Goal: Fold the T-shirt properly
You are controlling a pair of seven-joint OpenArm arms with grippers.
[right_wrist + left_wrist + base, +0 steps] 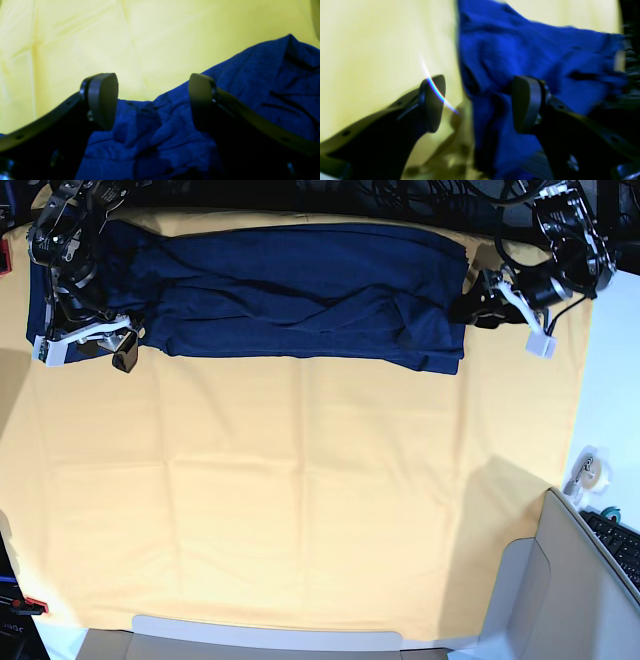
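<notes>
The dark navy T-shirt point(300, 290) lies spread in a long band along the far edge of the yellow cloth point(300, 500). At its right end, my left gripper point(470, 305) stands open. In the blurred left wrist view the left gripper point(478, 82) has its jaws wide apart, with loose blue fabric point(520, 50) lying on the table below the gap and behind the right finger point(526, 105). At the shirt's left end, my right gripper point(120, 345) is also open. In its wrist view the right gripper point(152, 80) shows rumpled T-shirt fabric point(155, 135) lying on the table under its fingers.
The yellow cloth covers most of the table. A beige box edge point(560, 580) sits at the front right corner. A tape roll point(585, 470) and a keyboard point(618, 542) lie off the cloth's right side. Cables point(420, 195) run along the back.
</notes>
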